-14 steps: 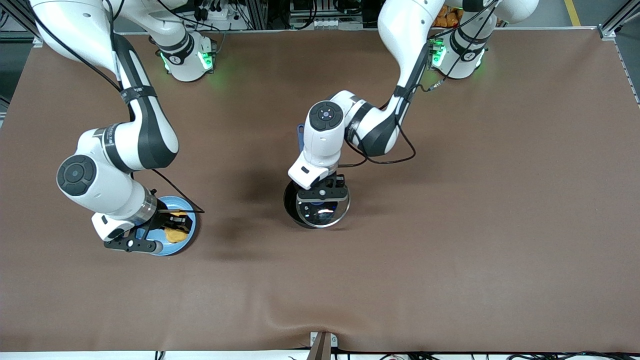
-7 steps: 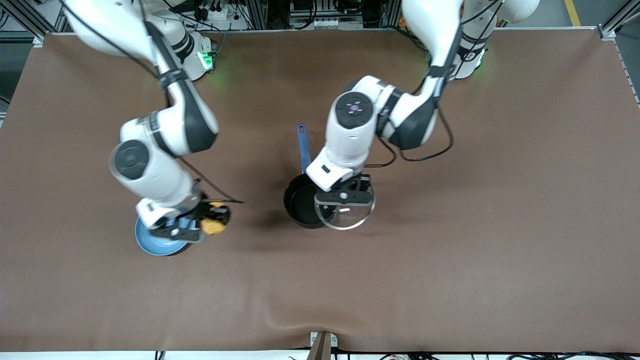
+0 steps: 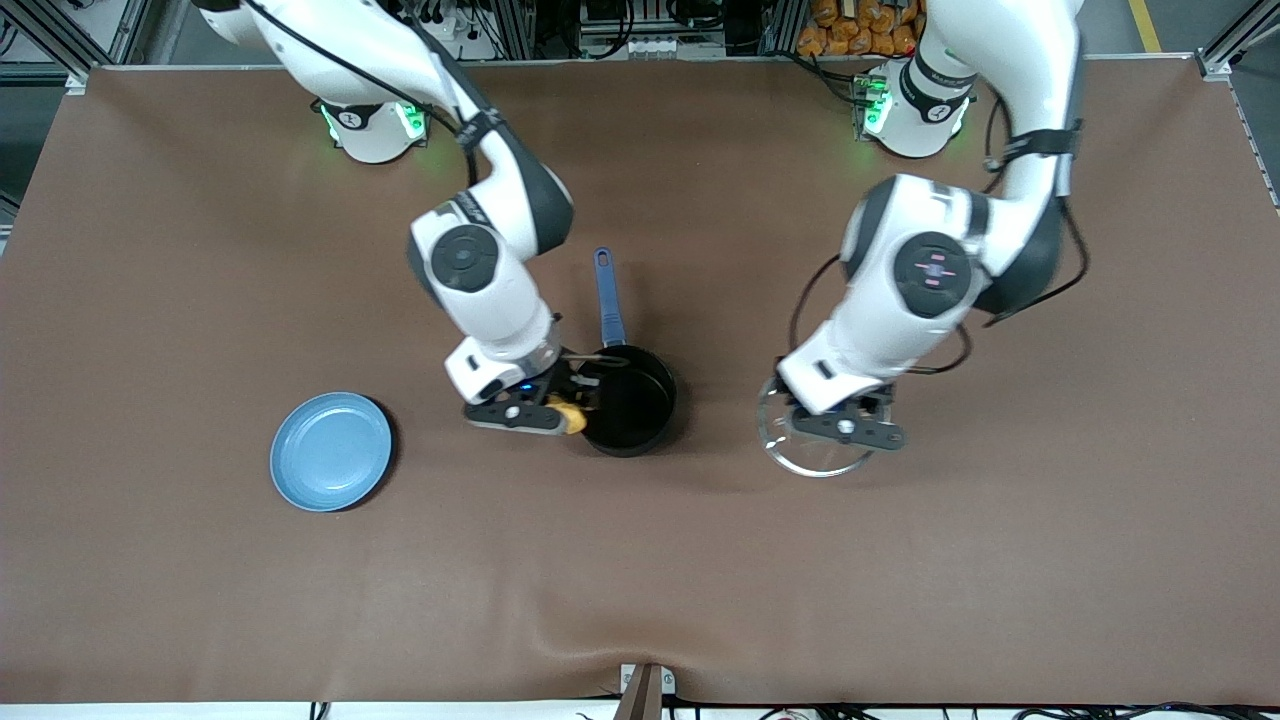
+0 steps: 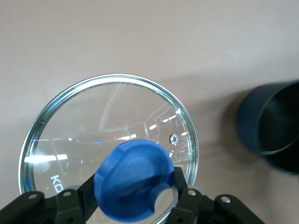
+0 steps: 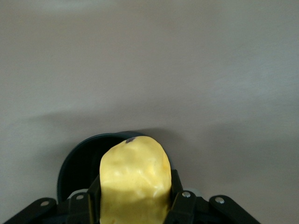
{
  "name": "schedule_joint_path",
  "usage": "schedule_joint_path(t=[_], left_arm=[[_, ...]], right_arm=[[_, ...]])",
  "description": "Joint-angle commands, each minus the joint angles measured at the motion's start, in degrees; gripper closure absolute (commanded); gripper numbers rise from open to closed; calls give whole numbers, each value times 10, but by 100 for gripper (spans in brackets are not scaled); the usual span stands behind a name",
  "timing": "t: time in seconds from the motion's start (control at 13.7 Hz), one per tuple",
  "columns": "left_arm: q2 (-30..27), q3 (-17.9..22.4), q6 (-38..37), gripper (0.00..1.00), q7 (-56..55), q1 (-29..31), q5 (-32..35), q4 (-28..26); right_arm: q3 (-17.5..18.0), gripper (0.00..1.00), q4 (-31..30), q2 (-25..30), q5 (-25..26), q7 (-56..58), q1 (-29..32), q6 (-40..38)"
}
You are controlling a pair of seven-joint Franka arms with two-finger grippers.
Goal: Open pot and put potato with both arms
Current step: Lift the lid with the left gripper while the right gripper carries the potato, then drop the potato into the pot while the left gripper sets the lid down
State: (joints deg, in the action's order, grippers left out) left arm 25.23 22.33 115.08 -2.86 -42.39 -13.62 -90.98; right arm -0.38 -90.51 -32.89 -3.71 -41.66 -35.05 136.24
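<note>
Right gripper [image 3: 560, 408] is clamped on the bumpy yellow-orange potato [image 3: 570, 415] at the rim of the open round black pot [image 3: 630, 400], on the right arm's side: release here and I'd expect it to clip the rim and roll onto the table. Left gripper [image 3: 845, 425] grips the blue knob [image 4: 133, 179] of the steel-rimmed glass lid [image 3: 815, 440], toward the left arm's end. Pot's straight blue handle [image 3: 606, 300], its long axis, points away from the front camera

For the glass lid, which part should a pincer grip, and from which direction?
Grip the blue knob from straight above: it stands proud at the centre of the flat glass lid, whose thin rim gives little purchase. The left pincer holds it that way now.
</note>
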Motion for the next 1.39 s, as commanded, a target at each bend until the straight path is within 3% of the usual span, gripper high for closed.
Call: schedule_joint_path(t=[0.0, 0.44, 1.02, 1.09, 1.24, 1.31], left_arm=[[-55, -4, 20, 100, 57, 33, 11, -84], [-48, -4, 150, 100, 101, 65, 37, -197], [9, -4, 208, 99, 125, 75, 30, -208], [10, -4, 208, 81, 126, 77, 30, -207], [16, -4, 208, 6, 125, 77, 30, -201], [15, -4, 208, 0, 126, 78, 32, -200]], right_arm=[[-7, 100, 18, -37, 2, -19, -23, 17], [-7, 100, 17, -87, 1, -32, -53, 61], [-8, 100, 19, -137, 1, -51, -63, 117], [-7, 91, 20, -137, 1, -49, -62, 116], [-8, 14, 26, -137, 2, -49, -61, 115], [-9, 0, 26, -135, 3, -48, -62, 115]])
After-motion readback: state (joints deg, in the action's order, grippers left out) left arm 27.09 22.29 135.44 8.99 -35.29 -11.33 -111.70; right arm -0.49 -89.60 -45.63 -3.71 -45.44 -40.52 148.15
